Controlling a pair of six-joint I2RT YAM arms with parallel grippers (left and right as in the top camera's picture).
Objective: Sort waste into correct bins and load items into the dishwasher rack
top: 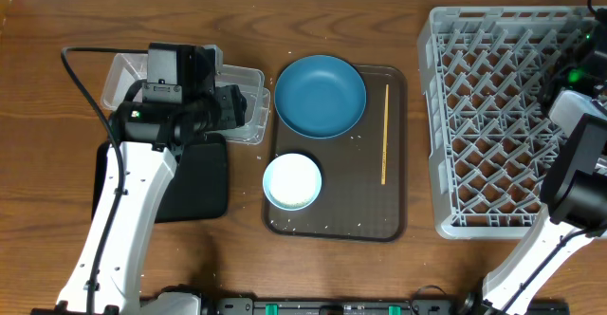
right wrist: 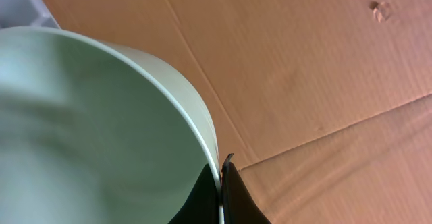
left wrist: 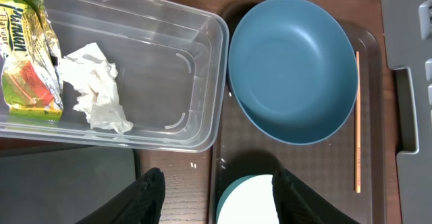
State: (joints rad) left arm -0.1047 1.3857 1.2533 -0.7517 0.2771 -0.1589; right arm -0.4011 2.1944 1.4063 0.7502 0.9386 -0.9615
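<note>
My left gripper (left wrist: 217, 178) is open and empty, above the table between the black tray (left wrist: 67, 183) and a white bowl (left wrist: 246, 200). In the overhead view it (top: 242, 108) hangs over the clear tub (top: 119, 73). The tub (left wrist: 196, 69) holds the yellow-green wrapper (left wrist: 27, 55) and the crumpled white paper (left wrist: 98, 89). The dark-blue dish (top: 320, 95), the white bowl (top: 292, 180) and the wooden stick (top: 384, 133) lie on the brown tray. My right gripper (right wrist: 221, 183) is shut on the rim of the mint-green bowl (right wrist: 88, 129). The pink cup is out of view.
The light-grey rack (top: 503, 116) stands at the right, with my right arm (top: 579, 154) at its right edge. The brown serving tray (top: 389, 211) sits mid-table. A few rice grains (top: 254, 142) lie by the tub. Brown cardboard (right wrist: 324, 69) shows behind the held bowl.
</note>
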